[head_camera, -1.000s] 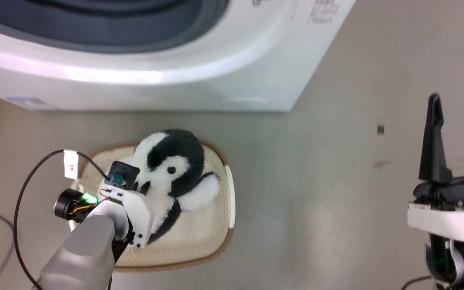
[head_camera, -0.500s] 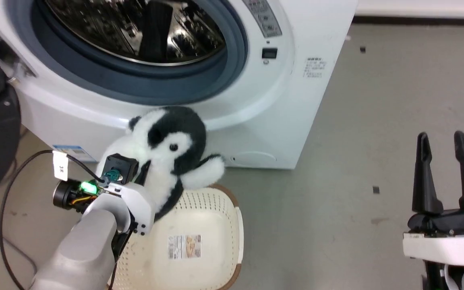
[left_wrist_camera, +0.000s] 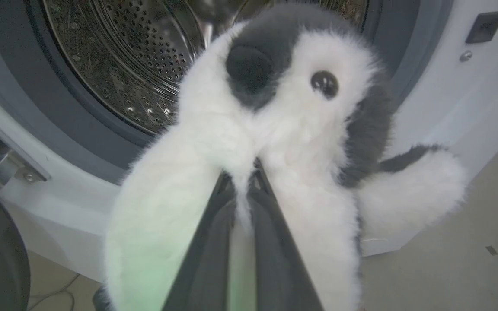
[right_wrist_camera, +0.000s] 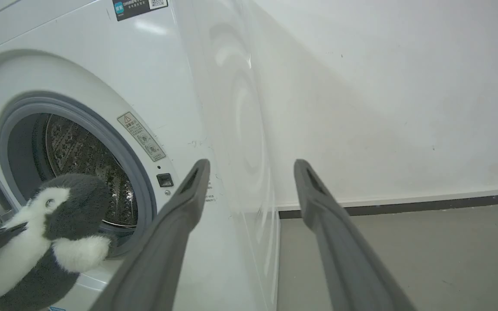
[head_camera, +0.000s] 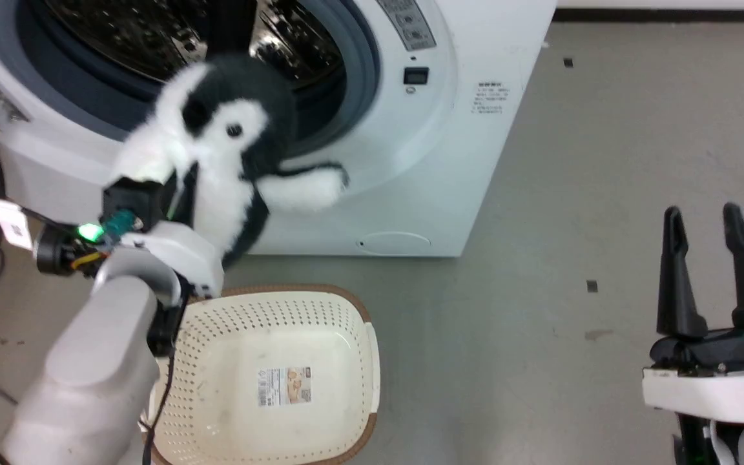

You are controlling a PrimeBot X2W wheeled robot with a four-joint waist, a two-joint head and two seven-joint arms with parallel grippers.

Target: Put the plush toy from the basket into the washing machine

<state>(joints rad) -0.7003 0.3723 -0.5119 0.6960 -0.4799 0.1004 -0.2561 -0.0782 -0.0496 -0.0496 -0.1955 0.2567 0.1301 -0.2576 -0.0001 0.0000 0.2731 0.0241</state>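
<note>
The plush toy [head_camera: 230, 148], upright with head uppermost, is pinched by the left claw [left_wrist_camera: 242, 181] before the open washing machine [head_camera: 423, 161]. Only a label [head_camera: 285, 385] is seen in the basket [head_camera: 372, 349]. The right claw [head_camera: 704, 216] is spread.

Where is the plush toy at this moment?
In the head view the plush toy is at upper left, held by the left gripper before the open washing machine, above the basket.

Probably a test room or lab set up as a laundry corner, not a lived-in home. A white front-loading washing machine [head_camera: 423, 161] stands at eleven o'clock on a bare grey floor [head_camera: 604, 129]. A perforated basket [head_camera: 262, 316] sits at seven o'clock. Behind is a plain white wall [right_wrist_camera: 383, 86] with dark skirting [right_wrist_camera: 404, 204].
</note>
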